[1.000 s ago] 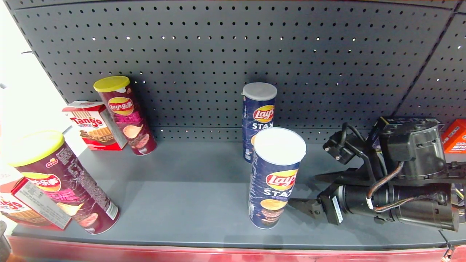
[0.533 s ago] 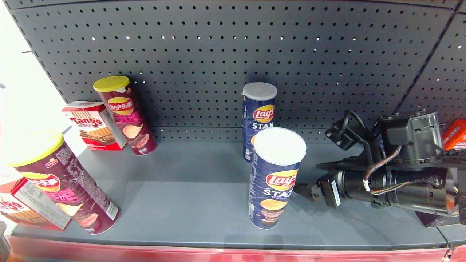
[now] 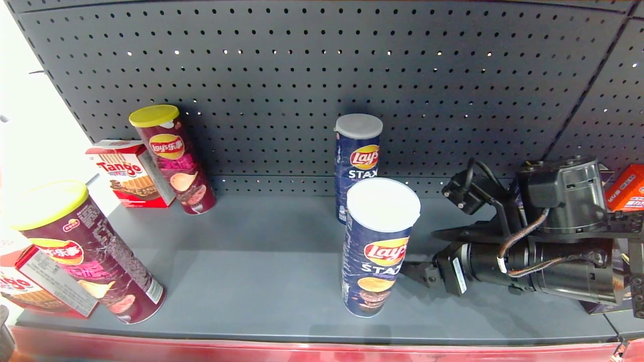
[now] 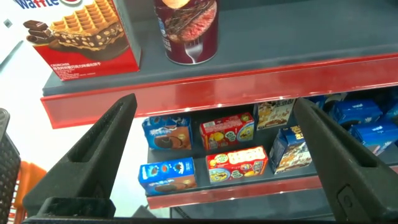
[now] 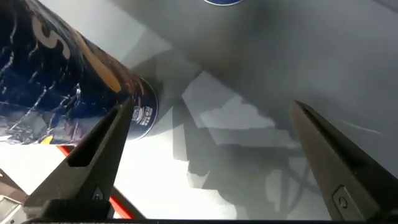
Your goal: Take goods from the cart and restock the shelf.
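So the right claw (image 3: 420,250) backed off up and to the right about half a second ago. Now it's slid back in toward the front blue can (image 3: 380,246), and its nearer finger is right against the can's side, or as good as touching; I can't quite tell which. The top of the can has also shifted a hair to the left while the base looks like it stayed put, so my guess is it got a little nudge or wobble. The claw is spread wide with nothing in it. The wrist camera shows one finger just beside the can and the other well off over bare shelf (image 3: 261,261). The can itself is upright near the front edge, directly in front of the back blue can (image 3: 358,151), which stands against the pegboard. To me that means this one is basically stocked and let go of, and the arm is just tidying its position or brushing it. The risk is tipping a tall can if it pushes any harder. The left claw (image 4: 214,104) hangs low in front of the shelf's red front lip (image 4: 249,81), also spread and empty. It's probably time to go back to the cart for the next item.
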